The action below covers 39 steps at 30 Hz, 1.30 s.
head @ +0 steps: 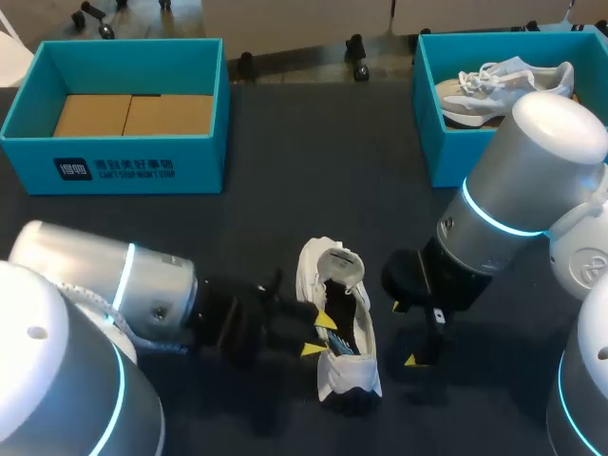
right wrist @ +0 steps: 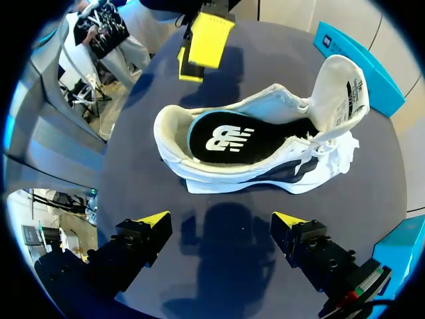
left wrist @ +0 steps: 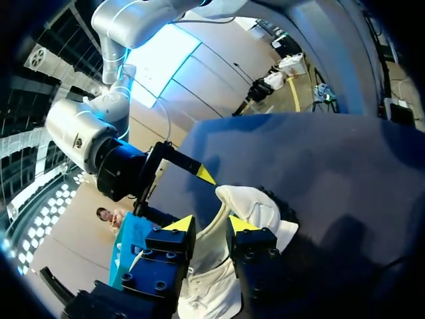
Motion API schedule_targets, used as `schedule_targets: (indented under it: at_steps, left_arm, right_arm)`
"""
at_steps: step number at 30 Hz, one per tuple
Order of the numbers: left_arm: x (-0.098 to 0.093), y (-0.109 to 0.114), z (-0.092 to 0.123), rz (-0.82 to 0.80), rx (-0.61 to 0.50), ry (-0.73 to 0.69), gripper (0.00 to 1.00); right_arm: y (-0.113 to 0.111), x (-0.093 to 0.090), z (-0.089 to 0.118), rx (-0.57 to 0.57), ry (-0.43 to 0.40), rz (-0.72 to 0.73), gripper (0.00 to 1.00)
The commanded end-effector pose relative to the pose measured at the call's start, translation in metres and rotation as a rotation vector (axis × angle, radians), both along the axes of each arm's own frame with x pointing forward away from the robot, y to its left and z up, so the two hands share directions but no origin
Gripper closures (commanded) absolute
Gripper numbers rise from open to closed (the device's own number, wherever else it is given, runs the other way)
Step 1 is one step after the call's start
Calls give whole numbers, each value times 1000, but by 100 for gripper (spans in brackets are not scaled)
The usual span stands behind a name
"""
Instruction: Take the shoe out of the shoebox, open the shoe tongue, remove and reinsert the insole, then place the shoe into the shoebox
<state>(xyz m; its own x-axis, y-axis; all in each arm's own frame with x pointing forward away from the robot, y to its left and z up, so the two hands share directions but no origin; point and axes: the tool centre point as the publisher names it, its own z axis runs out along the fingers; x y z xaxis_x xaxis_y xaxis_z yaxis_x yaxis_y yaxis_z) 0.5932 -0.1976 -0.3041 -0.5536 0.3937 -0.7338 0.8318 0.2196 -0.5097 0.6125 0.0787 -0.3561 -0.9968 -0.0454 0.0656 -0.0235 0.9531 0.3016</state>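
Head view: well beyond the left pincer (head: pixel 319 334) stands a teal shoebox (head: pixel 114 166), a stiff rectangular card box with dark print on its near wall and two flat brown cardboard pieces (head: pixel 133 114) on its floor. The left pincer has its yellow-tipped fingers apart, clamped on nothing. It sits just beside the shoe (head: pixel 344 313), which lies on the dark, matte surface (head: pixel 285 142) between the two pincers.

The right wrist view shows the shoe ahead of the right pincer (right wrist: pixel 222 222). It has a white fabric upper with a dark side panel and a pale moulded sole. Its padded tongue (right wrist: pixel 342 93) is folded up and forward, with a printed label on its underside. The black insole (right wrist: pixel 232 139) lies flat inside the shoe and bears a white logo.

The right pincer's fingers stand wide apart, off the shoe, gripping nothing. Beyond it stands a second teal box (head: pixel 432 142) holding another shoe (head: pixel 503 85), pale with white laces.
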Motion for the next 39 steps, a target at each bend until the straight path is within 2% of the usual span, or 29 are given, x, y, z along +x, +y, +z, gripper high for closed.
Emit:
schedule_targets:
  at_steps: [1,2,4,5,10,17,19,21,38,39]
  left_arm:
    - [6,16,14,-79,125,31,73]
    - [8,17,15,-86,145,33,79]
    - [10,20,16,-110,187,30,98]
    - [11,22,16,-125,212,22,100]
    - [16,29,22,-179,306,-2,100]
    - [20,34,31,-260,427,11,100]
    - [21,34,33,-289,500,-10,100]
    - [21,34,33,-289,500,-10,100]
    - [21,34,33,-289,500,-10,100]
    - [22,30,33,-339,508,-5,100]
  right_arm:
    - [0,0,-1,1,0,0,0]
    - [0,0,-1,1,0,0,0]
    - [0,0,-1,1,0,0,0]
    - [0,0,-1,1,0,0,0]
    - [-21,-2,7,34,-1,3,0]
    - [-53,-6,18,23,33,3,0]
    - [-63,-6,22,34,30,15,0]
    - [-74,-5,25,43,50,46,0]
    - [-74,-5,25,43,50,46,0]
    - [-74,-5,25,43,50,46,0]
